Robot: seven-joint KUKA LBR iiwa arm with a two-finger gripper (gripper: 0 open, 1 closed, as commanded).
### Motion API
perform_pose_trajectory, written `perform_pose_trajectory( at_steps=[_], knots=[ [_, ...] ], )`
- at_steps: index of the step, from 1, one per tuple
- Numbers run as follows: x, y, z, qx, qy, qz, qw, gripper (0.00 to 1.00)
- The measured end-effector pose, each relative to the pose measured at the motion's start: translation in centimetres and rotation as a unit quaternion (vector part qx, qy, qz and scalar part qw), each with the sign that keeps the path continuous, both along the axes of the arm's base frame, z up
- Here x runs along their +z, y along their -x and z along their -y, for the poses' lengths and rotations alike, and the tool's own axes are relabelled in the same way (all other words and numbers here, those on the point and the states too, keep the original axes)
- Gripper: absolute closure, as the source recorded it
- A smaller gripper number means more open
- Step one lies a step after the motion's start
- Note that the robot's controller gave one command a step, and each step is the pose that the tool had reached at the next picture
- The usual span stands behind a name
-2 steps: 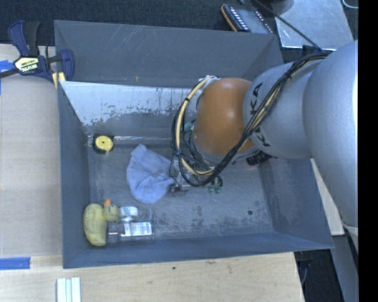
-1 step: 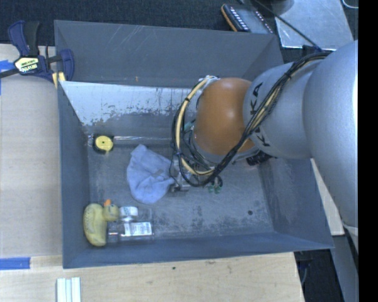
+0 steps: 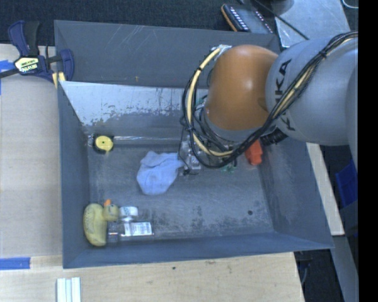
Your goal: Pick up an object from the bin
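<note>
At 7 o'clock of grey bin (image 3: 195, 247), nearest: yellow rubber duck (image 3: 95, 224) beside 1 small labelled bottle (image 3: 131, 226). Farther in, mid-floor: crumpled pale blue cloth (image 3: 157, 173), just beside gripper (image 3: 189, 162), at its 8 o'clock. Grip state impossible to tell. Farthest, 10 o'clock: small yellow disc (image 3: 103, 144).

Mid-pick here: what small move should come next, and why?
Probably shift the end effector slightly toward the view's left: it sits at the right edge of the crumpled blue cloth, the nearest thing, not over its middle.
</note>
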State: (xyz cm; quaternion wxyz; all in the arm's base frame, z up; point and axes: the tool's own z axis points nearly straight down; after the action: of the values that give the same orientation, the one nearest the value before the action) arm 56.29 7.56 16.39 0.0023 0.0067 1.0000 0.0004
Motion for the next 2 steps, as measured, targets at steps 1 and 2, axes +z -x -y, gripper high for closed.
perform_pose_trajectory(
  at_steps=[1, 2],
  knots=[
    [1.5, 0.0, 0.0, 0.000, 0.000, 0.0005, 1.0000, 1.00],
    [4.7, -1.0, -5.2, -0.003, -0.001, 0.0028, 1.0000, 1.00]
  ],
)
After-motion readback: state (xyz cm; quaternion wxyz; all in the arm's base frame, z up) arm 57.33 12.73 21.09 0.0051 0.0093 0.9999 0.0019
